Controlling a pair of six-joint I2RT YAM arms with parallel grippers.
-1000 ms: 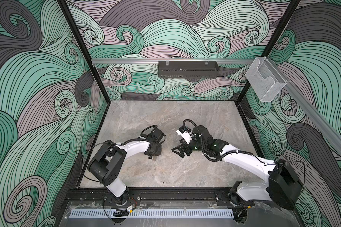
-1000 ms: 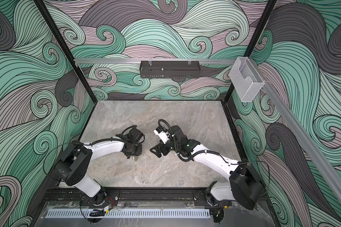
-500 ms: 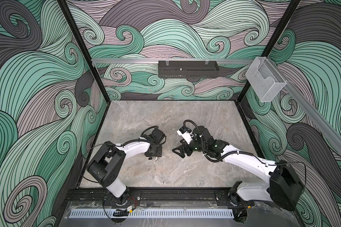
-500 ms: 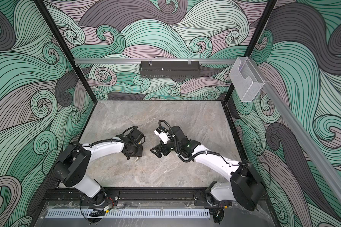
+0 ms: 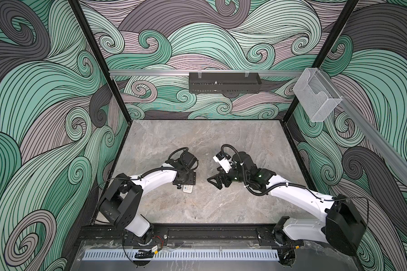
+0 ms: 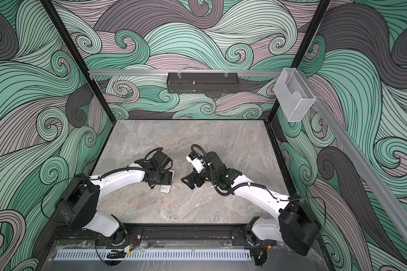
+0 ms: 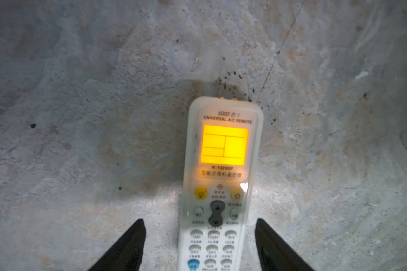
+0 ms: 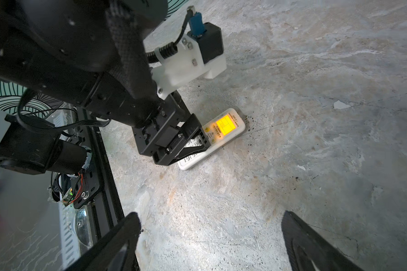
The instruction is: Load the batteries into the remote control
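Item: slim white rectangular plastic remote control (image 7: 219, 187), lying face up and flat on the grey marbled stone desk (image 5: 221, 211). Its small screen (image 7: 224, 145) glowed orange, with yellow, grey and blue buttons in rows below. In both top views only its button end (image 6: 166, 188) showed beyond the left arm's wrist.

Left tool (image 7: 199, 244): released, its black fingers (image 7: 125, 246) standing apart on either side of the remote's button end, a clear gap between each finger and the casing; nothing grasped.

Right tool (image 8: 209, 239): spread wide and empty, poised over bare desk near the remote, on the side of its screen end, well clear of it; in a top view it (image 5: 215, 181) sat just beside the left wrist.

Batteries: none visible on the desk in any view. Whether they sat inside the remote could not be seen, as the back lay face down.

Progress, as judged: the lit screen suggested the cells were already seated and powering the unit, so loading appeared done, with the remote set down. Left, at most: drawing both arms away
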